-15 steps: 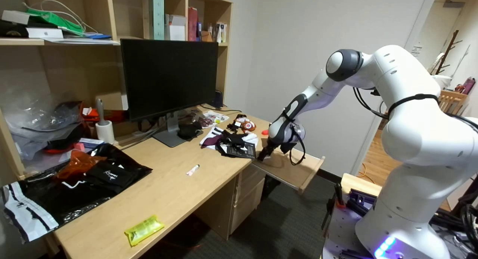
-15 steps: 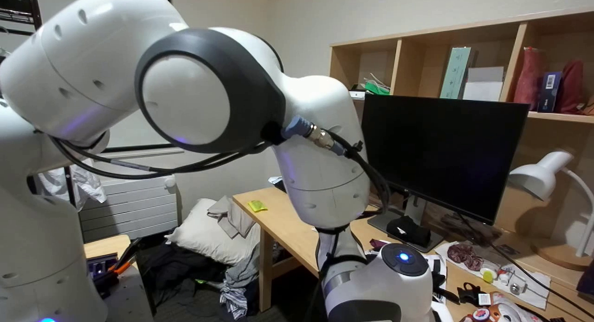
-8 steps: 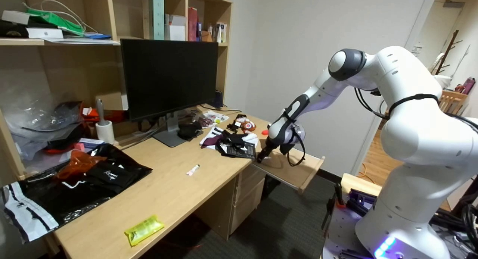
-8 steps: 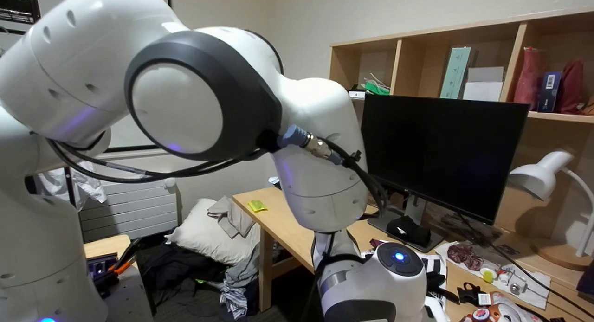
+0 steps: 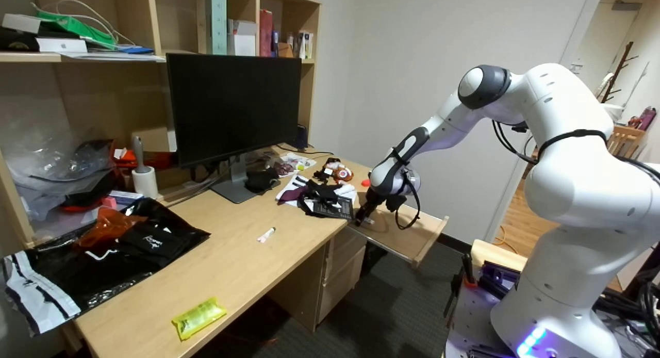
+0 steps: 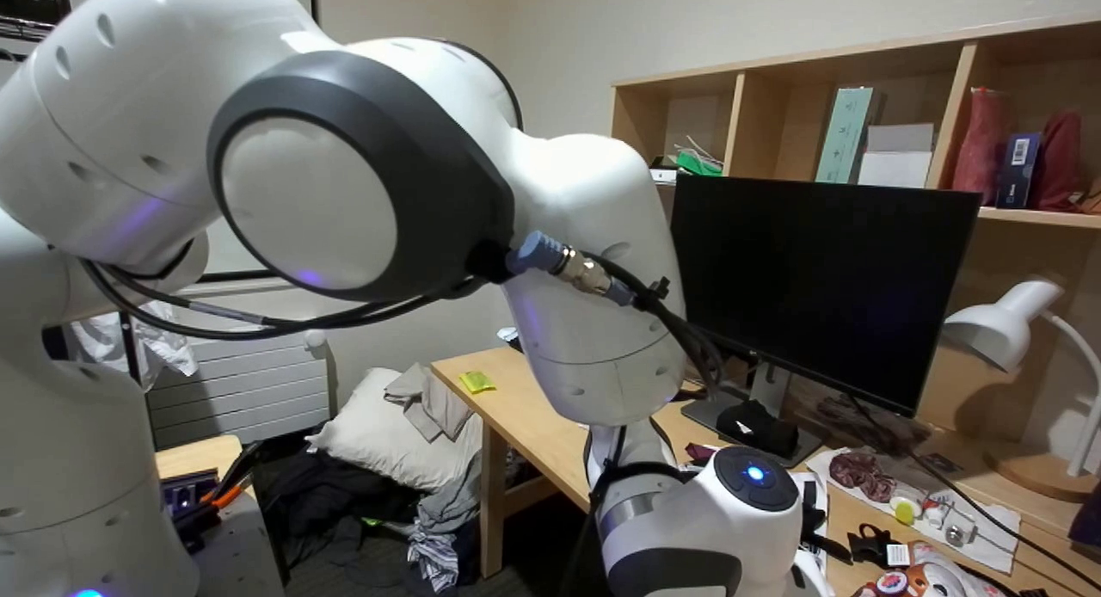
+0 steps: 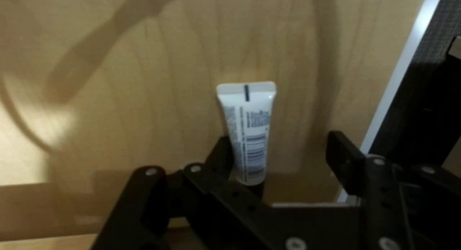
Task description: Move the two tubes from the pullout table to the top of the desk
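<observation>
One tube (image 7: pixel 250 134), white with printed text and a dark stripe, lies on the light-wood pullout table (image 7: pixel 180 98). It also shows as a small whitish piece (image 5: pixel 368 221) beside my gripper in an exterior view. My gripper (image 7: pixel 281 152) is open, with the tube's lower end between its fingers. The tube is close to the left finger (image 7: pixel 225 154); I cannot tell whether they touch. The right finger (image 7: pixel 344 163) is well apart from it. The tube's cap is mostly hidden. The other tube (image 5: pixel 266 234) lies on the desk (image 5: pixel 232 265). The gripper's fingers are out of frame in an exterior view, below the bottom edge.
A pile of clothes and packaging (image 5: pixel 322 198) lies on the desk corner beside the pullout table. A monitor (image 5: pixel 237 108), a yellow-green packet (image 5: pixel 199 318) and a black plastic bag (image 5: pixel 149 242) are on the desk. The pullout table's metal edge (image 7: pixel 403 70) runs right of my gripper.
The arm's elbow has drawn back a little toward the base. The gripper has shifted slightly, and the tube on the pullout table shows more clearly beside it. The tube on the desk has not moved.
</observation>
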`<state>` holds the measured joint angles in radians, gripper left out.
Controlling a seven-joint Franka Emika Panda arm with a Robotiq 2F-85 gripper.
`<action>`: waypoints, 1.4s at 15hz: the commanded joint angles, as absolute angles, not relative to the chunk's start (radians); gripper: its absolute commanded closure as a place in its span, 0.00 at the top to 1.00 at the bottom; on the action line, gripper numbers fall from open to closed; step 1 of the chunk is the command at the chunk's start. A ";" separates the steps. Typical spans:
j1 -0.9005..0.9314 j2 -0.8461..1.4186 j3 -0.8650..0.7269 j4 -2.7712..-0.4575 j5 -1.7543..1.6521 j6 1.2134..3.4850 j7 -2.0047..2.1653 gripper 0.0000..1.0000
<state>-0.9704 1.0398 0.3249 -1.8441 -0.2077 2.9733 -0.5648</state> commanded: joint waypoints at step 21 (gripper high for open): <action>-1.218 0.774 0.578 -2.018 0.154 2.725 -0.550 0.08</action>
